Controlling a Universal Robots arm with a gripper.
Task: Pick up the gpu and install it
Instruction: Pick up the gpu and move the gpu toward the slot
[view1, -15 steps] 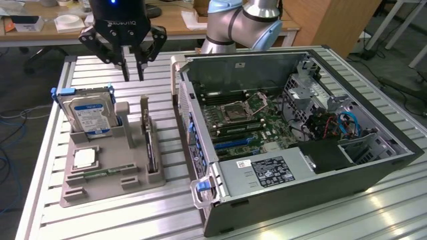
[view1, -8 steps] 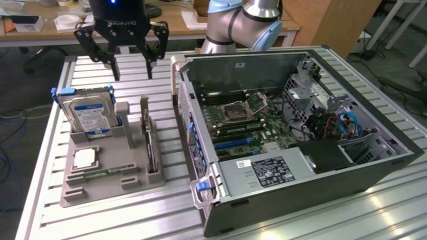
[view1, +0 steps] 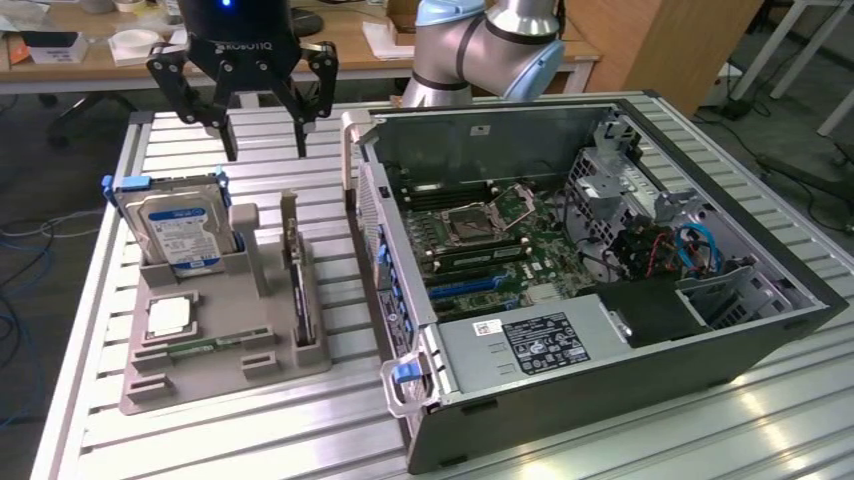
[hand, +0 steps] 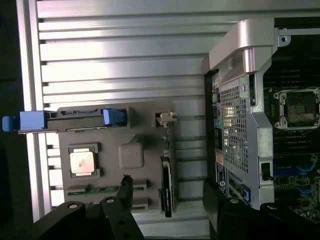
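Observation:
The gpu (view1: 296, 290) stands on its edge in a slot of the grey holder tray (view1: 254, 335), on the side nearest the computer case. It is a thin card with a dark body and a pale metal end (hand: 167, 119). My gripper (view1: 266, 150) hangs above the tray, open, with nothing between its fingers. In the wrist view the gpu (hand: 167, 192) lies between my two black fingers (hand: 122, 197), well below them.
An open computer case (view1: 601, 250) lies on the exterior view's right, motherboard (view1: 494, 240) exposed. The tray also holds a hard drive with a blue label (view1: 180, 225), a square chip (view1: 170, 317) and a memory stick (view1: 200, 345). A desk stands behind the table.

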